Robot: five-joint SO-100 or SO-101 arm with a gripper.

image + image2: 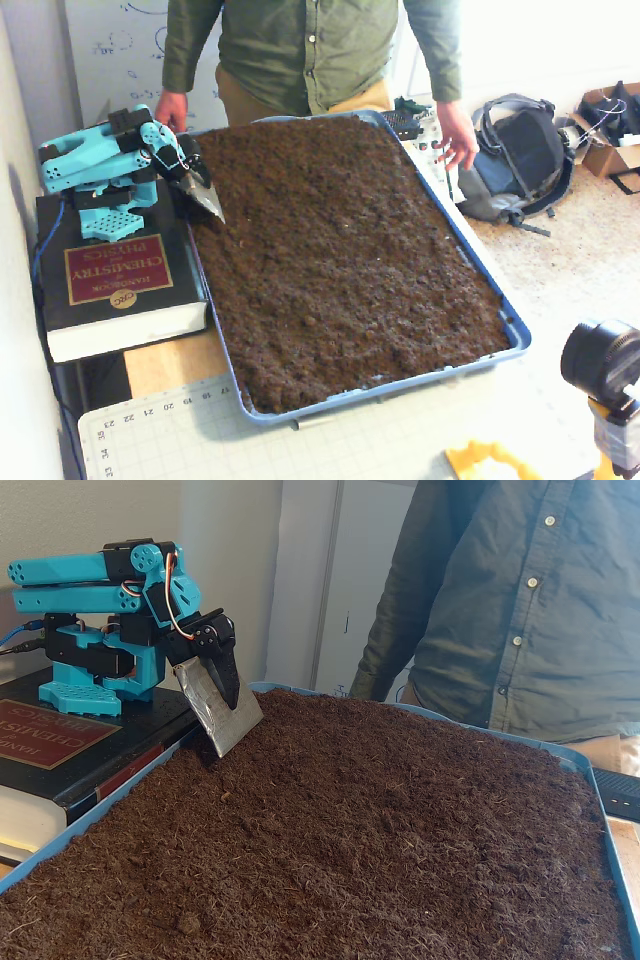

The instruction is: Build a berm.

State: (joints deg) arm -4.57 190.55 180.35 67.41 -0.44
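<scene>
Dark brown soil (340,260) (380,830) fills a blue tray (520,335) (100,800) and lies flat and level; no berm shows in either fixed view. My teal arm (100,165) (100,590) stands on a thick book (110,275) at the tray's left side. My gripper (212,208) (230,725) carries a flat silver blade (222,720), and a black finger (226,670) lies shut against it. The blade tilts down over the tray's left edge, its tip at or just above the soil surface.
A person in a green shirt (310,50) (510,610) stands at the tray's far side, hands (172,108) (458,135) at its corners. A backpack (520,150) lies on the floor to the right. A camera (605,365) and a cutting mat (170,430) are in front.
</scene>
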